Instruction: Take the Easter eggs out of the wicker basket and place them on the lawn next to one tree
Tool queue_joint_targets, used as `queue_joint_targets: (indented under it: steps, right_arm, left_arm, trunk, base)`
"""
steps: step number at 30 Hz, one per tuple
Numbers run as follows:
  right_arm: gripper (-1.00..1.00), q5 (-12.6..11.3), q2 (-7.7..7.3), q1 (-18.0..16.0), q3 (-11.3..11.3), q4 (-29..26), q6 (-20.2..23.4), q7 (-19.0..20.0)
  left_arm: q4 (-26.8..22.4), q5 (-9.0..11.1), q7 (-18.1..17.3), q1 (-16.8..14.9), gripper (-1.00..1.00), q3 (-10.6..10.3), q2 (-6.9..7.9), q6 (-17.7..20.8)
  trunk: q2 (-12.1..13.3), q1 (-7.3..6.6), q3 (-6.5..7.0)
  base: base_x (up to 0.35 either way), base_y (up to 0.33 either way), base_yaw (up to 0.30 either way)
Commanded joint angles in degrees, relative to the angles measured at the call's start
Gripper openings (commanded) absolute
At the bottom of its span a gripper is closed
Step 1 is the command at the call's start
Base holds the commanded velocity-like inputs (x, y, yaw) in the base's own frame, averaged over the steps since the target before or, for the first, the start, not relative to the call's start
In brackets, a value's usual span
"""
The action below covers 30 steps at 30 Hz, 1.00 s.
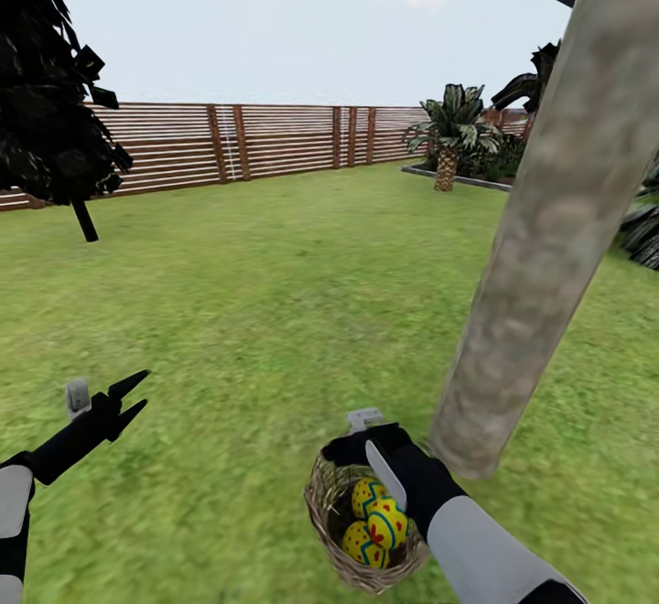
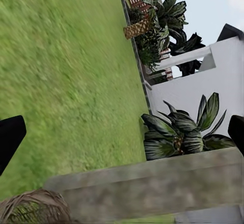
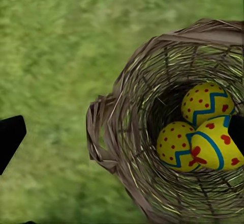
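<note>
The wicker basket [image 1: 366, 531] is held above the lawn [image 1: 275, 311], just left of the foot of the tree [image 1: 540, 247]. All three Easter eggs [image 1: 375, 522] lie inside the basket, touching one another. The right gripper [image 1: 371, 448] grips the basket's far rim. The left gripper [image 1: 128, 398] is well left of the basket, over grass. Far behind the basket runs the fence [image 1: 238, 142], with a palm [image 1: 448, 137] behind and to the right.
</note>
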Motion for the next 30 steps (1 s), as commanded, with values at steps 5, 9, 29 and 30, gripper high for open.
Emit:
queue_joint_targets:
  steps: [5,9,29,30]
  right_arm:
    - [1.0,-1.66,0.0,-0.04,0.06,-0.1,0.14,0.01]
    - [1.0,-12.31,0.0,-0.04,0.06,-0.09,0.1,-0.11]
    - [1.0,-12.65,0.0,-0.04,0.02,-0.02,0.16,-0.13]
    - [1.0,-12.66,0.0,-0.04,0.04,-0.02,0.17,-0.13]
  left_arm:
    - [0.0,-0.1,-0.23,-0.05,1.0,0.12,0.0,0.27]
    - [0.0,-0.1,-0.23,-0.07,1.0,0.13,0.0,0.27]
    - [0.26,-0.1,-0.41,-0.06,1.0,-0.01,0.0,0.27]
    - [0.26,-0.1,-0.41,-0.06,1.0,-0.04,0.0,0.27]
  trunk:
    - [-0.03,0.0,0.3]
    - [-0.03,0.0,0.58]
    - [-0.03,0.0,1.97]
    - [-0.03,0.0,2.0]
  base:
    - [-0.002,0.002,-0.202]
    - [0.0,0.0,-0.203]
    - [0.0,0.016,-0.202]
    - [0.0,0.226,-0.105]
